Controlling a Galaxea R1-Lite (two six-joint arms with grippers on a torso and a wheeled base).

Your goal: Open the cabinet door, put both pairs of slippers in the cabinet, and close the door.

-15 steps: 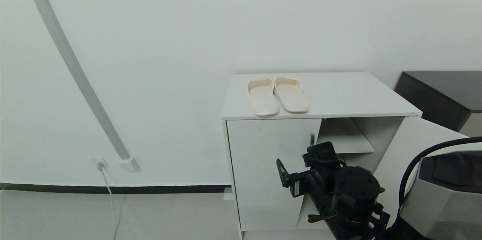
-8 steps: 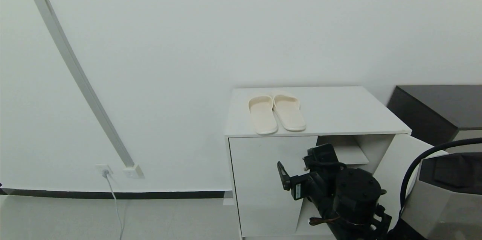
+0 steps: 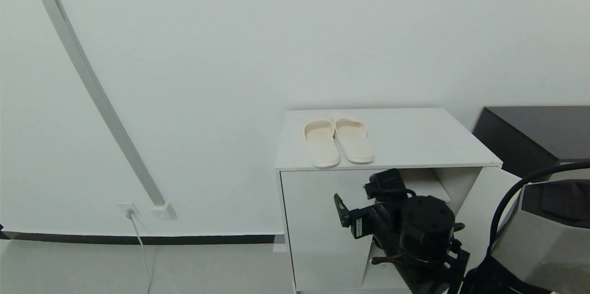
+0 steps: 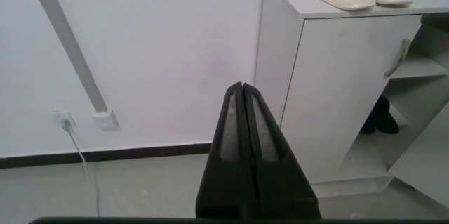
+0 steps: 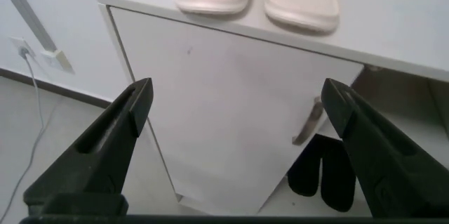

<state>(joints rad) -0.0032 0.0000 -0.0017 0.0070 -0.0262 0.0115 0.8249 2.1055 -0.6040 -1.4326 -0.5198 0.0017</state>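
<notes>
Cream slippers (image 3: 339, 141) lie side by side on the cabinet (image 3: 415, 137) top, near its left front edge. A dark pair (image 5: 326, 171) already sits inside on the bottom, past the open right door (image 3: 481, 206). The right gripper (image 5: 235, 97), jaws spread wide, hangs below and in front of the cream pair. It likely must rise to grasp them next. The left gripper (image 4: 243, 90), fingers pressed together, faces the cabinet from farther left.

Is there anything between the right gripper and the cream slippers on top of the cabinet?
Nothing visible. The cream slippers lie uncovered at the front edge of the cabinet top, and the open right gripper is in front of the cabinet with only air between them.
</notes>
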